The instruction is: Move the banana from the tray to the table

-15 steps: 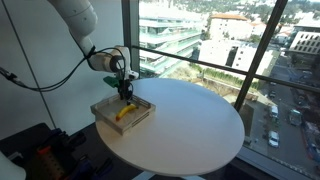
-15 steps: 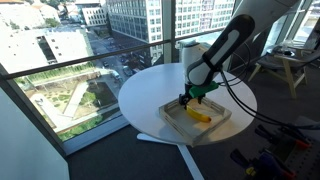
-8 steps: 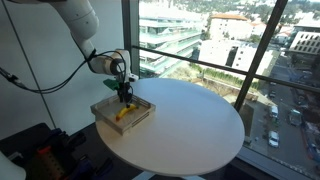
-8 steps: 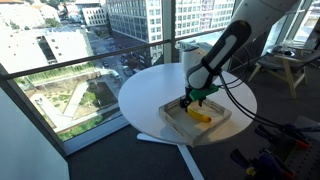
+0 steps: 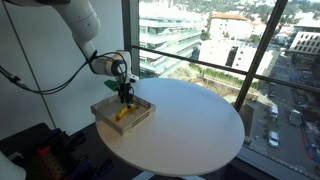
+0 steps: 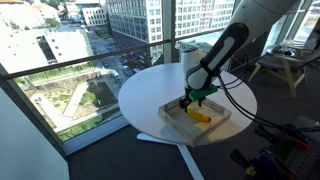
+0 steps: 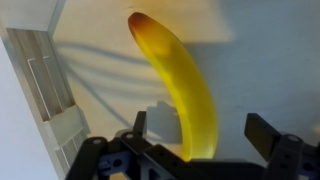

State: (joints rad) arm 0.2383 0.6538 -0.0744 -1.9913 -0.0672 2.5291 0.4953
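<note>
- Robotiq gripper hangs low over the tray, jaws spread wide, holding nothing.
- Its fingers straddle the banana, which lies flat on the tray's pale bottom.
- That tray sits near the edge of the round white table.

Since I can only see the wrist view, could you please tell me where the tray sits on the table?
Observer: The tray sits at the table's edge, on the side where the arm comes in.
Operator: How high is the gripper?
Observer: In an exterior view the gripper hangs just above the banana, inside the tray's outline.
Operator: Which way does the tabletop extend?
Observer: It spreads wide beyond the tray, away from the arm.
</note>
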